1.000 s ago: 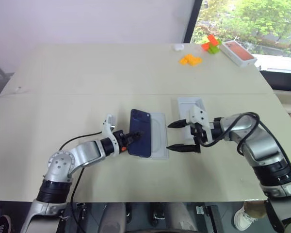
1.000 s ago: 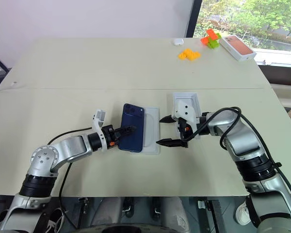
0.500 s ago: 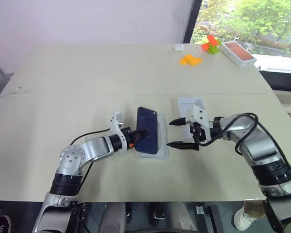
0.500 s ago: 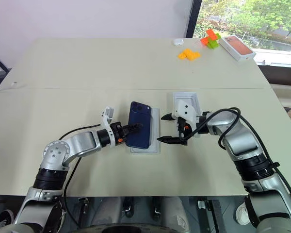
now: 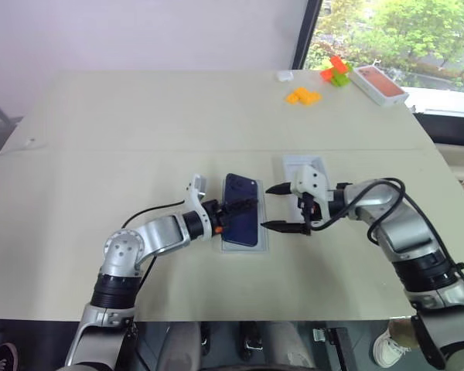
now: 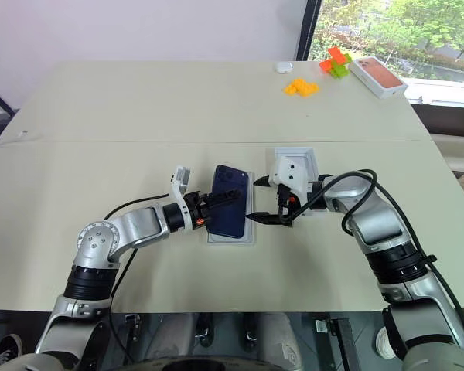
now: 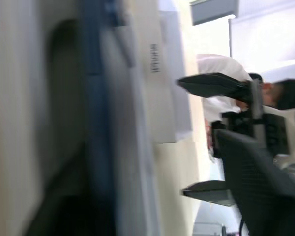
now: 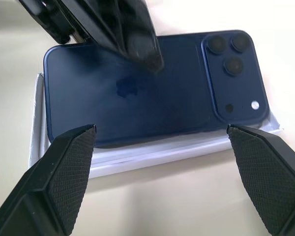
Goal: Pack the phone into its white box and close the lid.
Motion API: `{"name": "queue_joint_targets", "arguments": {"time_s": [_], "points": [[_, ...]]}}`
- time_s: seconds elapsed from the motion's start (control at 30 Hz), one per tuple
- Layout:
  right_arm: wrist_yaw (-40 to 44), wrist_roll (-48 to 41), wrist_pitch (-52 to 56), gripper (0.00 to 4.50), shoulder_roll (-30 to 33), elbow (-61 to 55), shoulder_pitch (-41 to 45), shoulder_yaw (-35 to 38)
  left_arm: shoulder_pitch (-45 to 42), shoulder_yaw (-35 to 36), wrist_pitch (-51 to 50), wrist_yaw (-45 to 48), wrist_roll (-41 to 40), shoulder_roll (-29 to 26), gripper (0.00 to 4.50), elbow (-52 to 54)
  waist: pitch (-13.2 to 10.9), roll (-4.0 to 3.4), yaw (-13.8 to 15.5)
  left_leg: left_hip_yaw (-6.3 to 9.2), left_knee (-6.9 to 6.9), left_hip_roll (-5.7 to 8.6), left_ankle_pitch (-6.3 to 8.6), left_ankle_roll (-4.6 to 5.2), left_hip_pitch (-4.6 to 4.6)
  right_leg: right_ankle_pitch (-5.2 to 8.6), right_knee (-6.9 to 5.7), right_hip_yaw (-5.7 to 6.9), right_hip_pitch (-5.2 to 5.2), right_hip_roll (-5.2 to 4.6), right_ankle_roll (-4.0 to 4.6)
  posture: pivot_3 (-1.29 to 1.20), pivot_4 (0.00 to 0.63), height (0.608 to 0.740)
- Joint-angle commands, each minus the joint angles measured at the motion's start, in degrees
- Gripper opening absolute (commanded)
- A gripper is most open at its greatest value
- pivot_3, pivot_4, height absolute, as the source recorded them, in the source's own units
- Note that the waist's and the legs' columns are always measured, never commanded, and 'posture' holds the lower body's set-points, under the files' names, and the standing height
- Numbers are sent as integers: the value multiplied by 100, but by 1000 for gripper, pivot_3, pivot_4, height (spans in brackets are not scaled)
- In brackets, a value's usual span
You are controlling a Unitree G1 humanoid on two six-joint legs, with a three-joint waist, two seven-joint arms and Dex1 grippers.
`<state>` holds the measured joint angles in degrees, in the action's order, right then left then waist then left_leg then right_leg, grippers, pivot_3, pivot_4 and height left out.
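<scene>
On the worktop (image 5: 139, 116), the phone (image 5: 242, 220) lies back-up over the white box (image 8: 137, 156), the left tool (image 5: 243, 207) spread above it gripping nothing, the right tool (image 5: 284, 209) wide open and empty beside it.

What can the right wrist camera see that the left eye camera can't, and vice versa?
Right wrist view: the phone's three camera lenses, close up, beyond the open right gripper's right-hand fingertip. Left eye view: the whole table, orange blocks and an orange-topped box at its far side. Both: the phone lying on the white box.
</scene>
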<state>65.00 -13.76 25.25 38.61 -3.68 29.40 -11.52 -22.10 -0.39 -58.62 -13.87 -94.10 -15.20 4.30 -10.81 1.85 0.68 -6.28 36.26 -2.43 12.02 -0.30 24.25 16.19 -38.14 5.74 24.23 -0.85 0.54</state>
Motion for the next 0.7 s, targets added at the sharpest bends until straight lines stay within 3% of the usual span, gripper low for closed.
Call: {"name": "queue_joint_targets", "arguments": {"time_s": [0.03, 0.37, 0.7], "points": [[-2, -26, -111, 4500, -54, -38, 101, 36, 15, 111, -137, -95, -79, -161, 4470, 142, 0, 0, -3, 0, 0, 0, 0, 0, 0, 0, 0, 0, 0, 0, 0, 0, 150, 737], [5, 51, -193, 4500, -161, 132, 211, -9, -80, -37, -486, -43, -404, -733, 4470, 786, 0, 0, 5, 0, 1, -2, -1, -2, 2, -1, 0, 0, 0, 1, 1, 0, 150, 737], [68, -165, -9, 4500, -263, 217, 339, 181, -213, -231, -644, 19, -196, -730, 4470, 511, 0, -1, 6, 0, 2, -1, -5, -7, 1, -3, -1, 0, -1, 1, 6, 0, 150, 737]]}}
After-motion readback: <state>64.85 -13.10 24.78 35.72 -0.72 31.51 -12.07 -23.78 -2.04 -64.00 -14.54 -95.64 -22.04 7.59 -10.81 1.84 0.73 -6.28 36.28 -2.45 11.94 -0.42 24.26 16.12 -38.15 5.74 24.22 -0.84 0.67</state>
